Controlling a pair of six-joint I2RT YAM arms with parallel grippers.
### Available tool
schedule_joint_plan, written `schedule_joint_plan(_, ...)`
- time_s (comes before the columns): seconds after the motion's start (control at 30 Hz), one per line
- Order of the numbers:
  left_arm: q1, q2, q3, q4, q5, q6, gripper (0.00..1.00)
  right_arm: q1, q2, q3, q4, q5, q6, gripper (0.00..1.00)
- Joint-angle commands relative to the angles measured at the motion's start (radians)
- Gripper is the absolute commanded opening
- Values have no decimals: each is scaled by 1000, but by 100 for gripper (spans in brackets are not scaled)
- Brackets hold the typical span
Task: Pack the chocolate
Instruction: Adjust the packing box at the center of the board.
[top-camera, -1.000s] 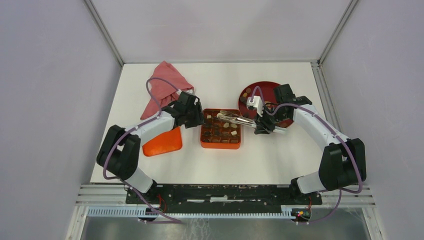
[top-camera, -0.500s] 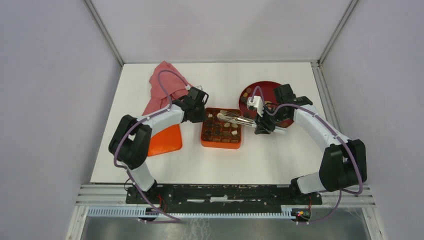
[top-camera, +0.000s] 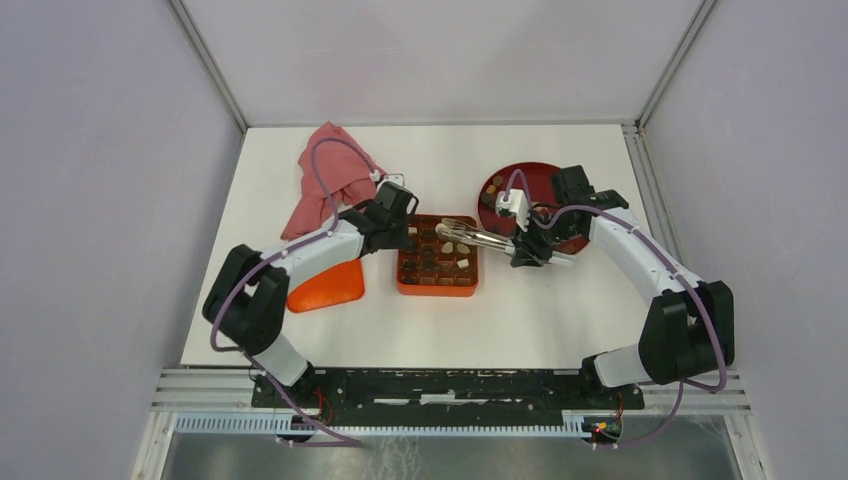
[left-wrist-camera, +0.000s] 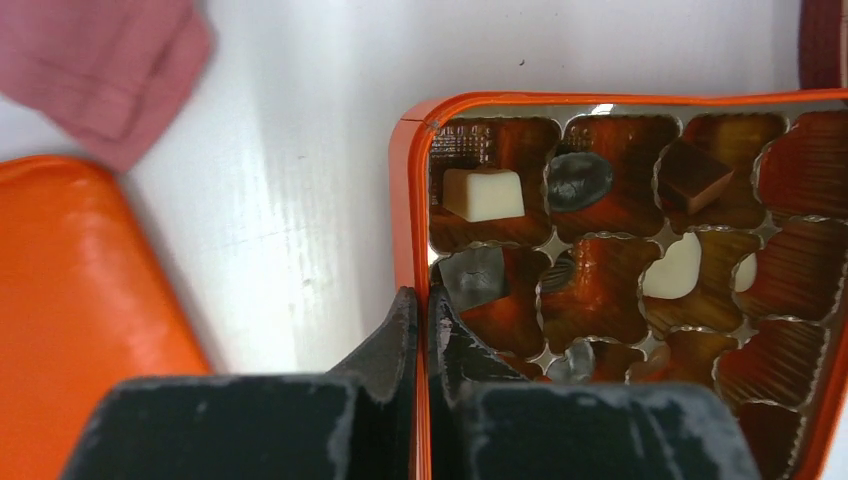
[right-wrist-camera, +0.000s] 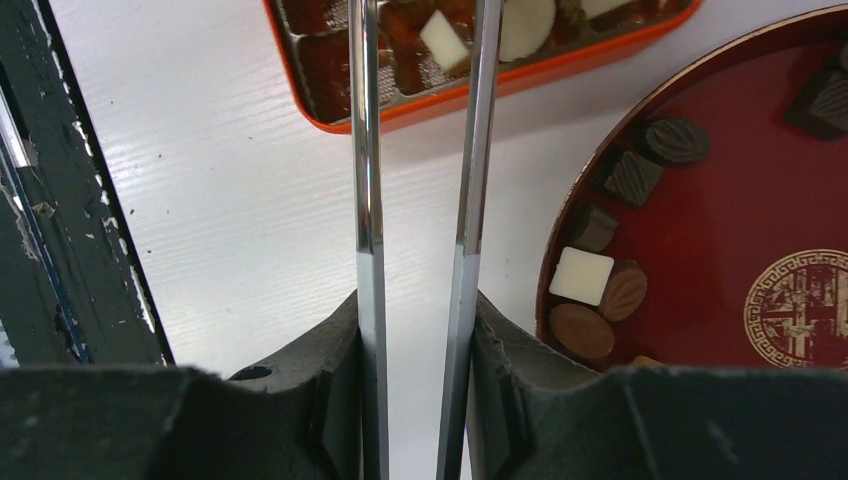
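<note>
- Two arms (top-camera: 255, 300) rise from the near edge of the table (top-camera: 520, 320), one on each side of the single orange box (top-camera: 438, 291)
- One orange lid (top-camera: 327, 285) lies flat to the near left of the box, with a strip of bare table between them
- The box is gridded and open, with chocolate (left-wrist-camera: 483, 193) in its cells; the left wrist view shows three cream-white pieces, one brown block and a few dark ones, one to a cell. The other cells are outside that view, so the full count cannot be told
- The left gripper (left-wrist-camera: 422, 310) is at the box's left wall, closed to a sliver, with one finger outside the wall and one inside, pinching the thin orange rim between them
- One pair of metal tongs (top-camera: 470, 236) reaches in from the right over the box's far rows; whether its tips hold a piece cannot be told
- The right gripper (right-wrist-camera: 415, 310), just right of the box, is partly closed on the tongs, each finger pressed against one of the two steel blades, which stand a narrow gap apart
- One dark red round plate (top-camera: 540, 177) lies to the far right of the box, apart from it; at least seven loose pieces show on it in the right wrist view: one white square, two brown and four dark
- One pink cloth (top-camera: 325, 170) lies crumpled to the far left of the box, not touching it
</note>
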Motion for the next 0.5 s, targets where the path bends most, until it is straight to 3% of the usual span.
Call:
schedule_joint_plan(0.0, -15, -209, -74, 146, -153, 80, 2, -18, -19, 100, -10, -77, 13, 0)
schedule_joint_plan(0.2, -47, -324, -162, 248, -207, 127, 2, -18, -13, 181, -54, -145, 4, 0)
schedule_joint_plan(0.47, -51, -401, -226, 340, -217, 155, 2, -16, -33, 161, -110, -174, -88, 0)
